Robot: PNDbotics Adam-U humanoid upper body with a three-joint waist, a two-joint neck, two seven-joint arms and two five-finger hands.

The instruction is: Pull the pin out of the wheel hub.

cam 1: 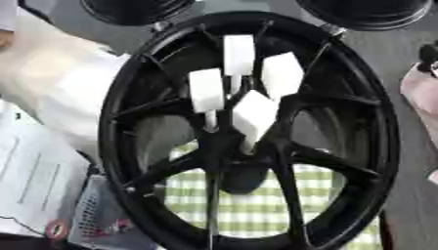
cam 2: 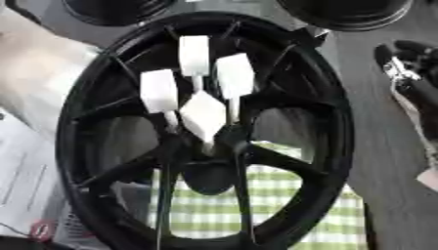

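A: Where do the pins (cam 1: 206,93) sit?
B: Four white ones stand in the centre of the black wheel hub (cam 1: 128,161), over a green checked cloth (cam 1: 256,205).
A: And the right hand (cam 2: 410,73)?
B: At the right edge, well apart from them; I can't tell whether its fingers are closed. No left hand shows.

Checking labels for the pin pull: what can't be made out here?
- Wheel: bottom rim cut off by the lower edge, both views.
- White pins: where their stems seat is lost against the black hub.
- Right robot hand: cut off by the right edge; fingers unclear.
- Left robot hand: not visible.
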